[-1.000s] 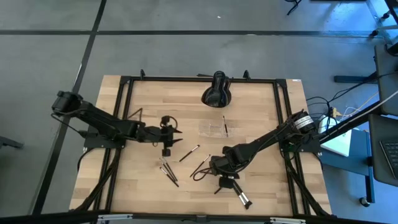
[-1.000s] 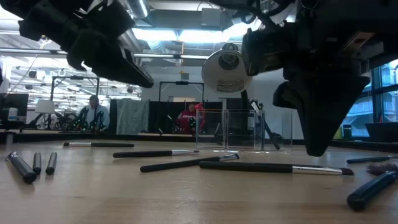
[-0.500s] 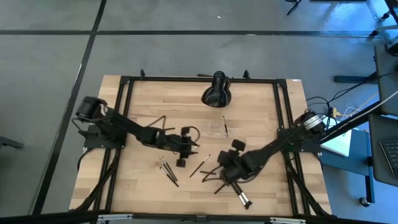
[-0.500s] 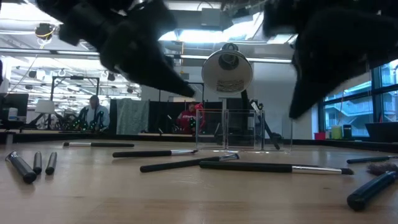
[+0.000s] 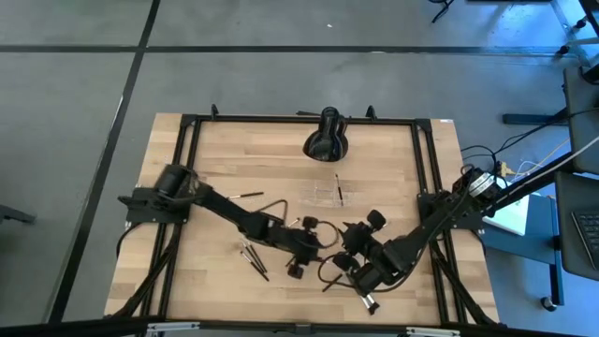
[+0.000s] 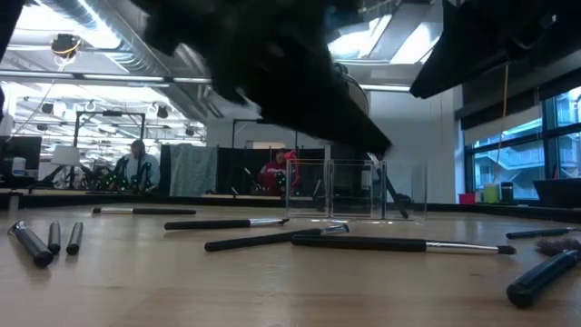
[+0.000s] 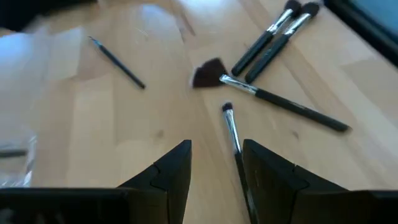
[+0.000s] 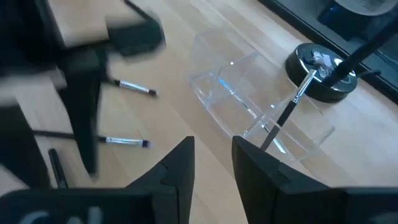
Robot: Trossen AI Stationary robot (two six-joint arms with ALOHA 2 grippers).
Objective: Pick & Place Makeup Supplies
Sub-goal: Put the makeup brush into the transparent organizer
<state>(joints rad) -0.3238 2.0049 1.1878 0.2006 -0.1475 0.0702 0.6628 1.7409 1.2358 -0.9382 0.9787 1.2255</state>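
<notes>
Several dark-handled makeup brushes lie flat on the wooden table: a cluster (image 5: 253, 257) at the near left, a thick one (image 5: 365, 300) near the front edge, and a thin one (image 5: 248, 195) further back. In the left wrist view a thin silver-ferruled brush (image 7: 233, 134), a fan brush (image 7: 214, 74) and two more brushes (image 7: 273, 37) lie ahead of my left gripper (image 7: 216, 171), which is open and holds nothing. My left gripper (image 5: 321, 245) reaches to mid-table. Close by on its right, my right gripper (image 8: 213, 171) hangs open above the table, facing the clear organiser (image 8: 261, 106).
The clear organiser (image 5: 323, 194) stands at mid-table with one brush (image 8: 292, 106) leaning inside it. A large black rounded object (image 5: 328, 136) sits at the far edge. The two arms nearly meet over the table's near middle. Bare wood lies at the far left and far right.
My left gripper has swept from the table's left toward its middle and sunk a little, reaching out over the brushes. My right gripper has risen off the table and tipped from pointing straight down to slanting toward the far side. The brushes lie where they were.
</notes>
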